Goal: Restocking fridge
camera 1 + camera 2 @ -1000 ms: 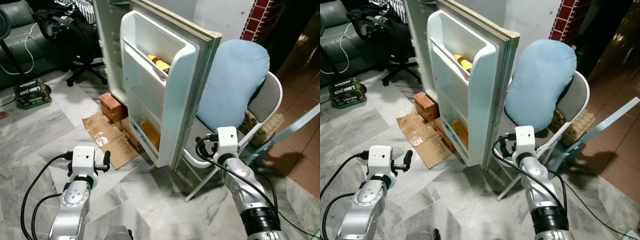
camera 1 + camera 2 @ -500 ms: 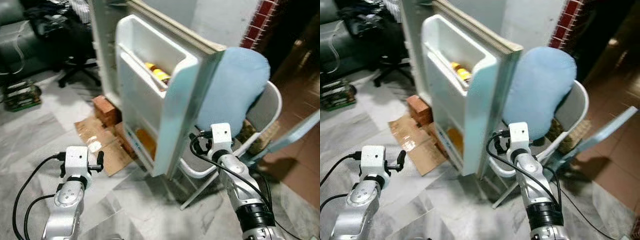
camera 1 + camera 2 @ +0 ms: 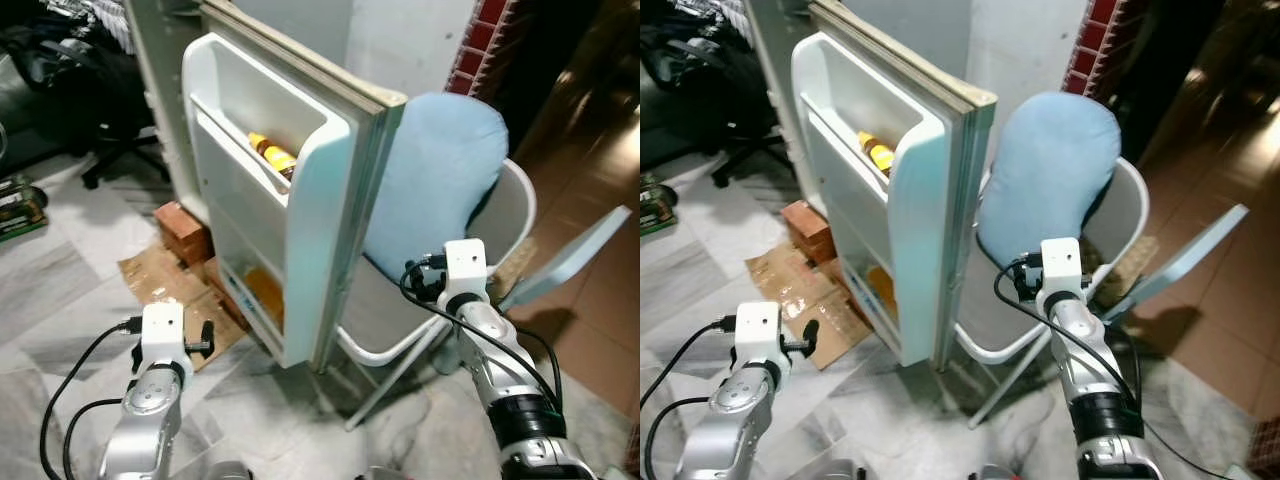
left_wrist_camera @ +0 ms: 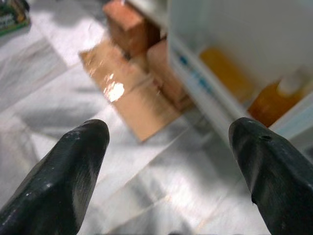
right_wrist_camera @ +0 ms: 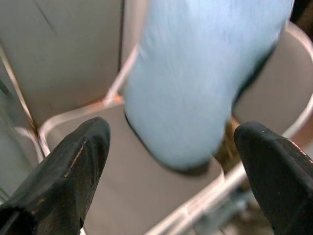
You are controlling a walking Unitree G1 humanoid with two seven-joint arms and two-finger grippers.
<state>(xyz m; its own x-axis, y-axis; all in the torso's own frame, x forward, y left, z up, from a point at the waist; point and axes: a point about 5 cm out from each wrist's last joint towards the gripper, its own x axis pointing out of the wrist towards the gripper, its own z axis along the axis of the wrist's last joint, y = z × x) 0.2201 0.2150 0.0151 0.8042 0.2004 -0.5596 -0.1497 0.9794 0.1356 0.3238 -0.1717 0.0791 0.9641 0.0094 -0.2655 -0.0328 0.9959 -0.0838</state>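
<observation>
A: Fridge position to be logged.

B: The fridge door (image 3: 300,200) is seen swung open toward the camera, edge-on, with its inner white shelves exposed. A yellow bottle (image 3: 272,156) is lying in the upper door shelf. In the bottom door shelf an orange bottle with a pale cap (image 4: 276,100) is noted, with a second orange shape beside it that cannot be identified. The fridge body (image 3: 160,110) is partly seen behind the door.

A: Left gripper?

B: The left gripper (image 4: 168,161) is held low over the marble floor (image 3: 60,300), pointed at the foot of the door. Its fingers (image 4: 68,171) are spread wide and nothing is held between them. Flattened cardboard (image 4: 132,93) and bricks (image 4: 129,32) are seen ahead of it, at the base of the fridge.

A: Right gripper?

B: The right gripper (image 5: 168,166) is raised just beyond the door's outer edge, aimed at a folding chair (image 3: 1120,215). Its fingers (image 5: 73,166) are likewise spread wide, with nothing gripped. A light blue cushion (image 3: 1050,170) is propped upright against the chair's back, its lower end resting on the seat.

A: Surroundings?

B: An office chair (image 3: 110,150) is recorded on the far left, and a red brick wall (image 3: 470,50) behind the folding chair.
</observation>
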